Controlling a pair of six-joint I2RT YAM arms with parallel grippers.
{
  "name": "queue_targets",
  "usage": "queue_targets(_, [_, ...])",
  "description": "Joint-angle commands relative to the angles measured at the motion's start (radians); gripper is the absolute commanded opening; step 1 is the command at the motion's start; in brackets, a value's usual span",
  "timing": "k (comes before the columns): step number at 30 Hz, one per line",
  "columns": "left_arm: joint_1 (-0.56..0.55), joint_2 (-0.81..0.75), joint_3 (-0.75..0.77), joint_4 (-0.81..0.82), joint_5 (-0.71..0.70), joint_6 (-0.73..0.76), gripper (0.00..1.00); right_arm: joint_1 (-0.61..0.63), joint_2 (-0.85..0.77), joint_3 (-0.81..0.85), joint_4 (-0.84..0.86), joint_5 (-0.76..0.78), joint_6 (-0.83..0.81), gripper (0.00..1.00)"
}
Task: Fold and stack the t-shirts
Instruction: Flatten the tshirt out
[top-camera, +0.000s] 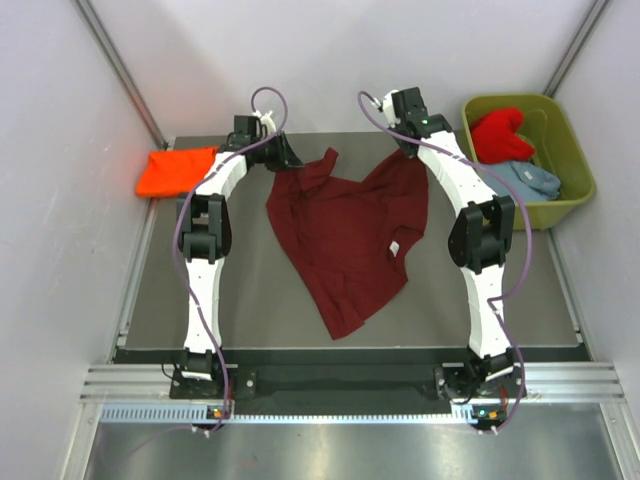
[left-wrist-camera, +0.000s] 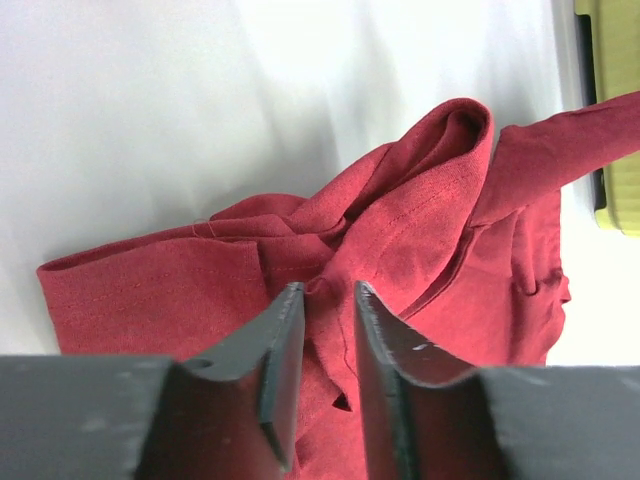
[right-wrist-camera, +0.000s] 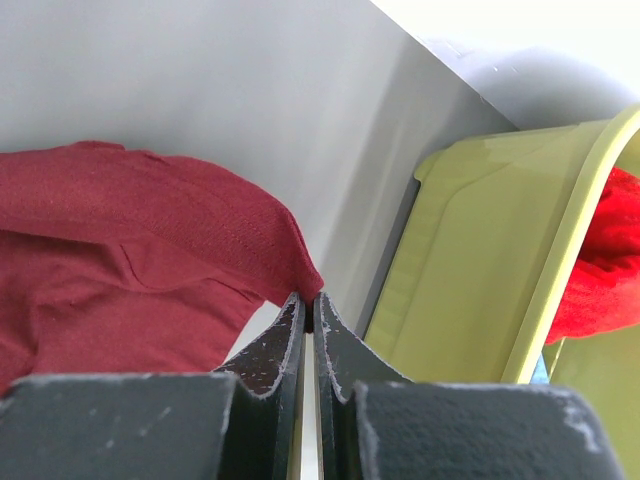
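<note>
Left end effector (left-wrist-camera: 322, 292): I am holding it at the far left part of the table (top-camera: 250, 310), over the bunched sleeve end of the maroon t-shirt (top-camera: 345, 235). The jaws are standing partly apart, with a ridge of cloth lying at the fingertips. It is possibly caught there, but I cannot tell whether they are gripping it.
Right end effector (right-wrist-camera: 310, 300): I am keeping it clenched on the maroon t-shirt, pinching the edge of the cloth at the far right corner, just beside the olive-green tub (top-camera: 563, 212).
Maroon t-shirt: it is lying spread across the middle of the table, inside out with a label showing, and is tapering towards the near edge.
Orange t-shirt (top-camera: 178, 170): it is lying folded at the far left edge of the table, apart from the maroon t-shirt.
Red t-shirt (top-camera: 498, 132): it is sitting crumpled in the far part of the tub.
Grey-blue t-shirt (top-camera: 533, 180): it is lying in the tub, nearer than the red t-shirt and touching it.
</note>
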Motion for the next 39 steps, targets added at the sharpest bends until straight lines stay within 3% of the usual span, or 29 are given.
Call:
queue_targets(1, [0.002,-0.031,0.029,0.051,0.019,0.004,0.31,0.021,0.007,0.032,0.04,0.029,-0.009,0.0])
queue_targets(11, [0.011,-0.071,0.01,0.02,-0.008,0.03,0.21,0.021,0.004,0.038,0.043,0.029,-0.007,0.0])
queue_targets(15, [0.037,-0.121,-0.013,-0.001,-0.033,0.027,0.09,0.022,-0.015,0.03,0.041,0.038,-0.01,0.0])
queue_targets(22, [0.084,-0.221,-0.036,-0.049,-0.068,0.077,0.01,0.016,-0.065,0.01,0.043,0.059,-0.013,0.0])
queue_targets(32, [0.084,-0.432,-0.034,-0.164,-0.168,0.22,0.0,-0.033,-0.24,-0.046,0.049,0.087,-0.038,0.0])
queue_targets(39, [0.086,-0.621,-0.085,-0.222,-0.235,0.331,0.0,-0.05,-0.468,-0.114,0.06,0.11,-0.053,0.0])
